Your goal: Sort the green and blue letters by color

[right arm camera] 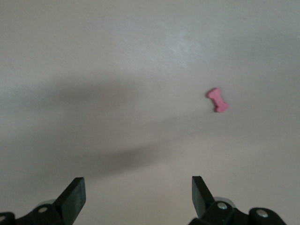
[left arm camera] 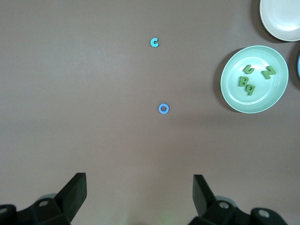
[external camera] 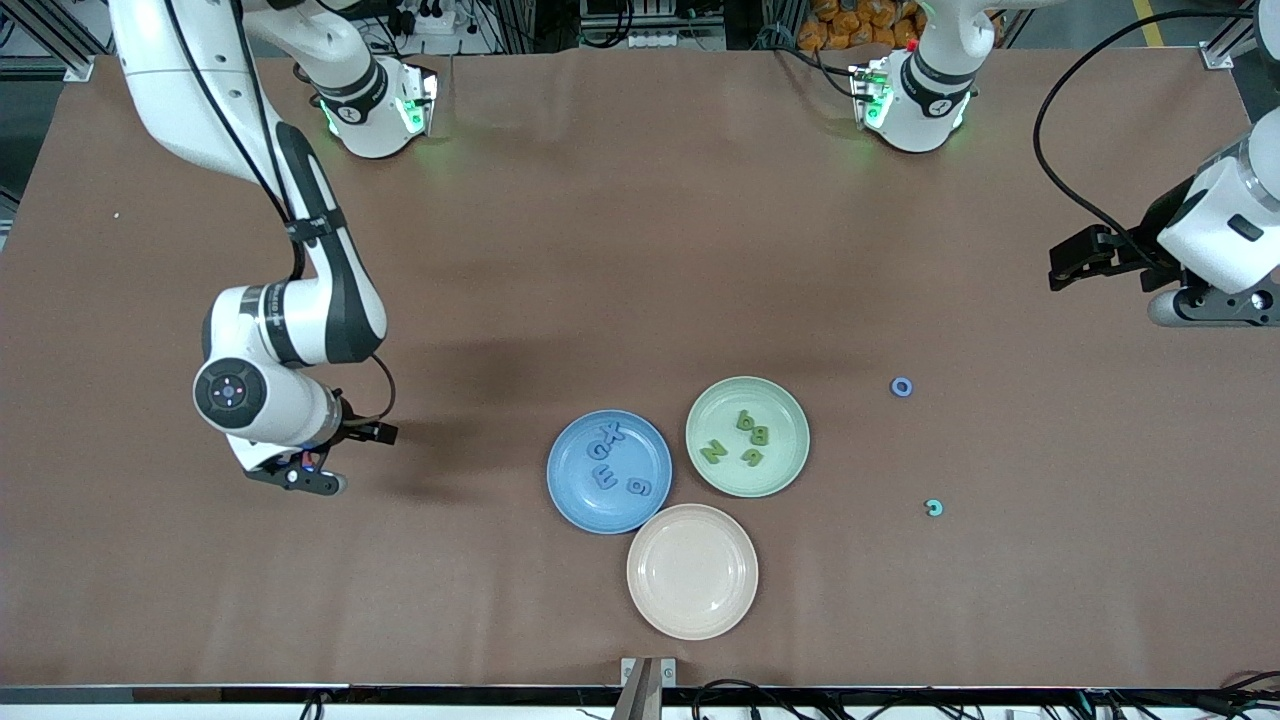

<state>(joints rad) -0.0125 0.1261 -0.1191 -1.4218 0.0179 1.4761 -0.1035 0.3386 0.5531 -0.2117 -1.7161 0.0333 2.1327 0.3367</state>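
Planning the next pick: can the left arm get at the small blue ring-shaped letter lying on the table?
Probably yes: the left gripper is open, with bare brown table between it and the blue ring-shaped letter.

A brown worktop point(external camera: 640, 250) carries three plates clustered together. The cream plate point(external camera: 692, 571) is bare and sits nearest the front camera. Near it, farther from the camera, are the blue plate point(external camera: 575, 500) toward the right arm's end and the pale green plate point(external camera: 790, 440) toward the left arm's end. A small pink piece point(right arm camera: 218, 100) lies alone on the worktop.
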